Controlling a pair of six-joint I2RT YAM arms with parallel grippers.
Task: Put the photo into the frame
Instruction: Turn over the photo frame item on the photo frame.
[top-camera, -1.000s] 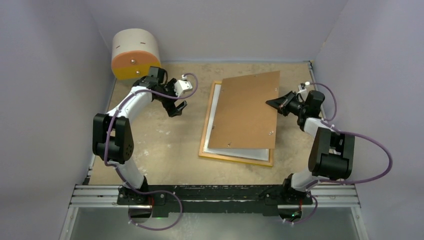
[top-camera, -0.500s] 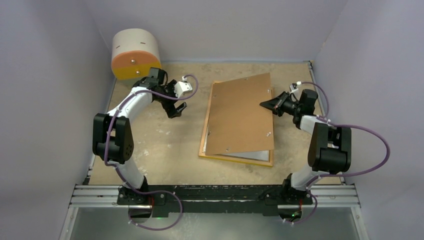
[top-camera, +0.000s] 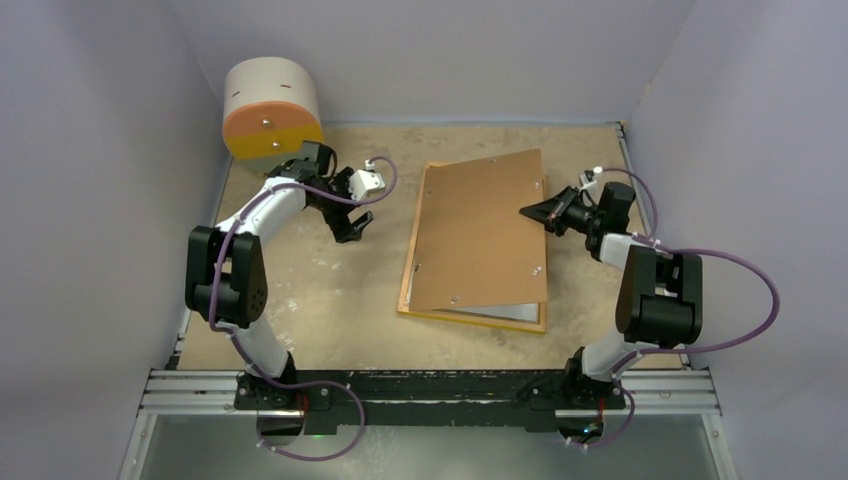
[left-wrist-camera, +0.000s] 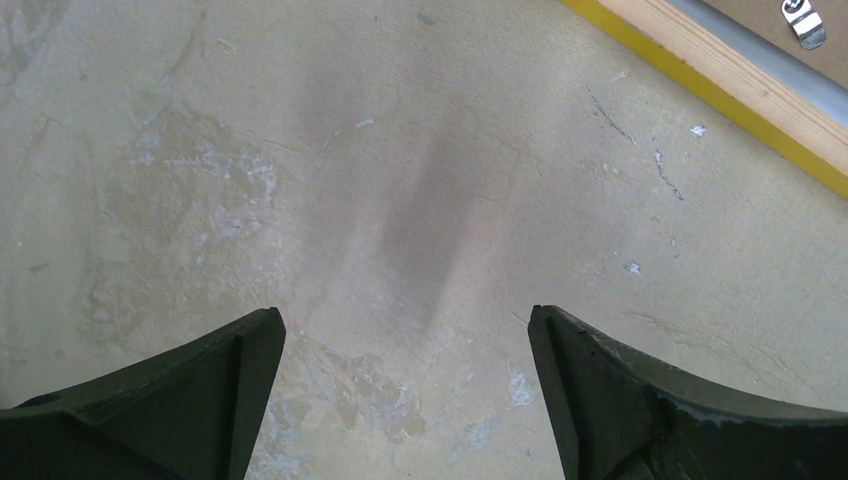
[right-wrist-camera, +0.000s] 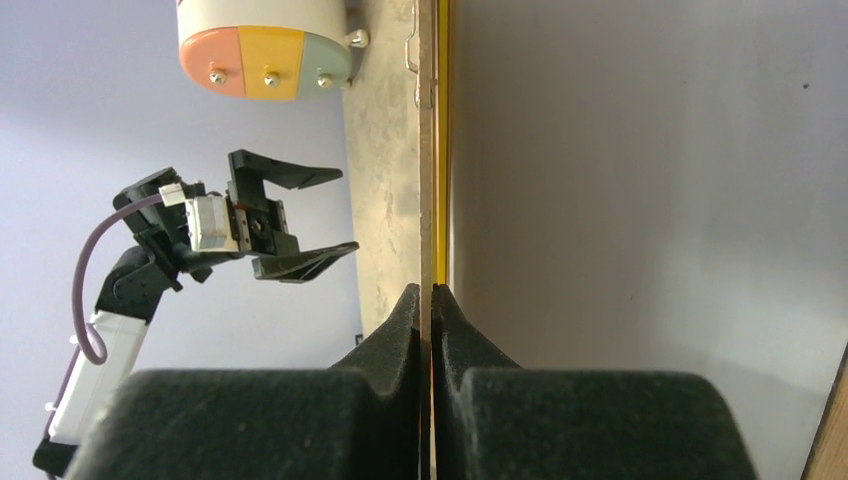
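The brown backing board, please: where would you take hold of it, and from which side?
Probably its right edge, approached from the right. The backing board is a thin flat sheet lying tilted over the frame, and that edge appears raised, so fingers can close above and below it. The right gripper is shut on exactly that edge.

Left tool (top-camera: 355, 226) jaws wide apart; right tool (top-camera: 527, 211) clamped closed.

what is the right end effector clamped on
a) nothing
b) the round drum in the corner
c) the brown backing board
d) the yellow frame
c: the right end effector is shut on the right edge of the brown backing board, which sits askew over the frame.
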